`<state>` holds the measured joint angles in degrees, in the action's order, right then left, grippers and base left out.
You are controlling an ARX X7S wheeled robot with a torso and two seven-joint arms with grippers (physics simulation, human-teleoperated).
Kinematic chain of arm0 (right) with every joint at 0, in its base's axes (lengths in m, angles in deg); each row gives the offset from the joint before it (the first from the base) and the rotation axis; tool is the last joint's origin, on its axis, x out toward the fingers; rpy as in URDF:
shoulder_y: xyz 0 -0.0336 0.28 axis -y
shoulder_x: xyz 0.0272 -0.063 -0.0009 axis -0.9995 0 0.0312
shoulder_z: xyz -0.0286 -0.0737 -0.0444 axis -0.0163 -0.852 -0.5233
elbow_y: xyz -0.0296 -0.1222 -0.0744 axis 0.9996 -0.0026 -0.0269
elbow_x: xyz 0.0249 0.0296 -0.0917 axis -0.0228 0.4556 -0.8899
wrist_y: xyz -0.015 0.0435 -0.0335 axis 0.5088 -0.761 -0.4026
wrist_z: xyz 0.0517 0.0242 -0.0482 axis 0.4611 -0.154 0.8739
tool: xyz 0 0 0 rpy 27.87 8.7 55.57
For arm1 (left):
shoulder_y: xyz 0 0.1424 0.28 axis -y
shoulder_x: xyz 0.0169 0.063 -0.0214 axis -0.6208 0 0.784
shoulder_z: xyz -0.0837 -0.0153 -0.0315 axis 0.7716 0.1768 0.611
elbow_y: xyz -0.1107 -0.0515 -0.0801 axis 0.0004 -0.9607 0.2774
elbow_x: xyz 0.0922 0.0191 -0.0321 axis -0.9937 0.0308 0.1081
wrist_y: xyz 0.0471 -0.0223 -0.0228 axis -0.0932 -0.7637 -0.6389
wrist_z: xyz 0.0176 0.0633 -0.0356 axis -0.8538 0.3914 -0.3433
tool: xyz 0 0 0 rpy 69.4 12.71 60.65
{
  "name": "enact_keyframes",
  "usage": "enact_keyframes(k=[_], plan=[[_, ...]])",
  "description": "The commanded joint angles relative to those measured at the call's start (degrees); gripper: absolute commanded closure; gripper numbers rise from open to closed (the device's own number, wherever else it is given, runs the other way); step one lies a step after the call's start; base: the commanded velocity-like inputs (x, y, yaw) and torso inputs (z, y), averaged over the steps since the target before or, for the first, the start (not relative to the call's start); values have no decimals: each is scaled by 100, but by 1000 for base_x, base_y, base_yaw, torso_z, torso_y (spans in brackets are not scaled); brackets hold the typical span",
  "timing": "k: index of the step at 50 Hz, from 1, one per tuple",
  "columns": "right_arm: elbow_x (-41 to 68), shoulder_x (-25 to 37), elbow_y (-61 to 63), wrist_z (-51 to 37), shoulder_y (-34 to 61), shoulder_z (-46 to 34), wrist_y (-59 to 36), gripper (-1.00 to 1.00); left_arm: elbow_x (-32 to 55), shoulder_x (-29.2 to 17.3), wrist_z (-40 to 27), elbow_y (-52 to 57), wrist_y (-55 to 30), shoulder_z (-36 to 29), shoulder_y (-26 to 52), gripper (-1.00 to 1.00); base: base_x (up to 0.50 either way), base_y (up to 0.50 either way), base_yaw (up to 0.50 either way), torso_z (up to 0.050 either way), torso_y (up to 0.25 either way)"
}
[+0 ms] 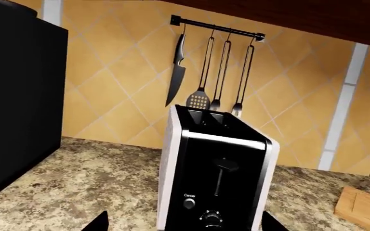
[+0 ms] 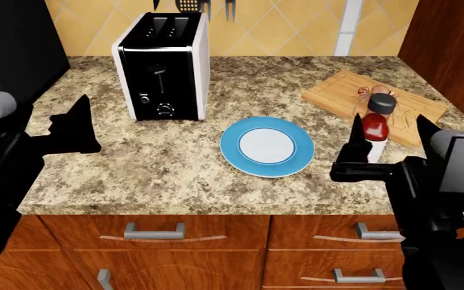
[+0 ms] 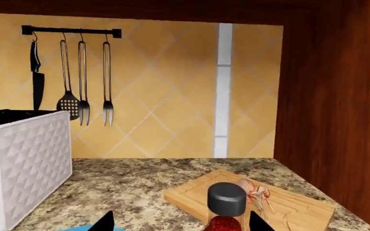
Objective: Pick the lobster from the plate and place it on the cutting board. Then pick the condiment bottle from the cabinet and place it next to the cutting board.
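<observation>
The pinkish-orange lobster (image 2: 374,92) lies on the tan cutting board (image 2: 337,90) at the back right; both also show in the right wrist view, the lobster (image 3: 257,191) on the board (image 3: 191,195). The blue-rimmed plate (image 2: 230,148) is bare in the middle of the counter. The dark red condiment bottle (image 2: 376,125), with a dark cap, stands upright just in front of the board, between the spread fingers of my right gripper (image 2: 386,130). In the right wrist view the bottle (image 3: 226,204) is nearer one fingertip, not clamped. My left gripper (image 2: 75,127) is open and empty, facing the toaster.
A black and white toaster (image 2: 164,66) stands at the back left. Utensils hang on a wall rail (image 3: 69,31). A dark appliance (image 1: 18,91) stands at the far left, and a wooden cabinet side (image 2: 449,42) rises at the right. Drawers sit below the counter edge.
</observation>
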<state>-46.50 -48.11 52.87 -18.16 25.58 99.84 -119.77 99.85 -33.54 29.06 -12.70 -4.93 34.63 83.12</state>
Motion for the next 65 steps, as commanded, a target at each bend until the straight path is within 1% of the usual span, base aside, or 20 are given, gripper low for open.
enact_keyframes(k=[1,4,11,23,33,36,39,41,44,48,51,53,60,65], plan=[[3268,1185,1151,-2469,86,329,-847,-100,975,167,-642,897,-1101,616,-104,-100,0,0,0,0,0],[3556,1332,1130,-2743,70,302,-753,-100,1004,170,-657,884,-1124,636,-152,-100,0,0,0,0,0],[3853,1493,1103,-3036,96,259,-668,-100,1081,152,-718,865,-1164,701,-122,-100,0,0,0,0,0],[3933,1617,1001,-3211,99,100,-459,-100,1136,129,-746,856,-1140,704,-153,-100,0,0,0,0,0],[4221,1706,1012,-3428,223,137,-532,-100,1244,71,-786,877,-1187,717,-120,-100,0,0,0,0,0],[4447,1748,989,-3555,386,183,-673,-100,1348,19,-855,843,-1323,684,50,-100,0,0,0,0,0],[4865,1782,909,-3771,683,300,-933,-100,1421,-77,-908,843,-1443,541,344,-100,0,0,0,0,0],[5428,1816,837,-4089,978,444,-1236,-100,1553,-182,-925,877,-1593,478,529,-100,0,0,0,0,0],[7003,2076,579,-5117,1590,609,-1689,-100,1847,-360,-1023,917,-1907,499,850,-100,0,0,0,0,0],[8706,2650,263,-6512,2156,381,-1407,-100,2364,-407,-1397,842,-2401,690,1298,-100,0,0,0,0,0],[9365,2930,170,-7077,2395,156,-1119,-100,2819,-408,-1757,758,-2749,840,1553,-100,0,0,0,0,0],[9736,3106,139,-7394,2520,-22,-946,-100,3318,-481,-2181,616,-2912,889,1653,-100,0,0,0,0,0],[10930,3739,243,-8447,2958,-513,-130,-100,5266,-953,-4092,6,-2676,687,1740,-100,0,0,0,0,0],[11286,4208,569,-8747,3147,-767,528,-100,6094,-1239,-4811,-44,-2326,585,1557,-100,0,0,0,0,0]])
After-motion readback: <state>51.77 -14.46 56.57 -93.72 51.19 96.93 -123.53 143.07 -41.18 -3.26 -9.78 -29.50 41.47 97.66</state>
